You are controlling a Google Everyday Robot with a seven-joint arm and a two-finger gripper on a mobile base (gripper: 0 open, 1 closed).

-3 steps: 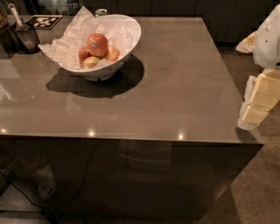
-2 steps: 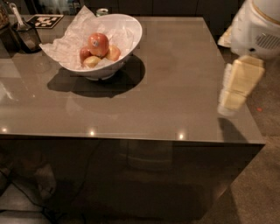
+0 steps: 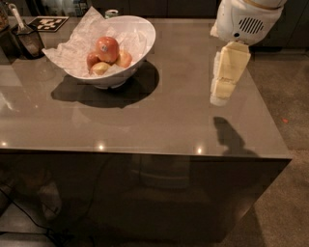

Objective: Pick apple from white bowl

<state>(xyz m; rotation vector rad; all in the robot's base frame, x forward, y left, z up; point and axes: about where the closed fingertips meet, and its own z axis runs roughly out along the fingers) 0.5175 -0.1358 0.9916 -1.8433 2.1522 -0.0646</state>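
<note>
The white bowl [image 3: 140,41] stands at the back left of the grey table, lined with crumpled white paper [image 3: 79,41]. The apple [image 3: 107,48], large, red-orange, with a small pale sticker, lies on top in the bowl. Smaller red apples [image 3: 92,60] and a yellowish fruit [image 3: 100,68] lie beside and below it. My gripper [image 3: 219,99] hangs from the white arm [image 3: 244,19] above the right part of the table, pointing down, well to the right of the bowl and apart from it. It holds nothing that I can see.
A dark container [image 3: 28,39] with a utensil stands at the far left. A black-and-white marker card [image 3: 48,23] and a can [image 3: 111,13] lie behind the bowl. The table's right edge [image 3: 270,120] drops to carpeted floor.
The arm has swung in from the right edge over the table's right part, toward the left and higher in view. Bowl and fruit have not moved.
</note>
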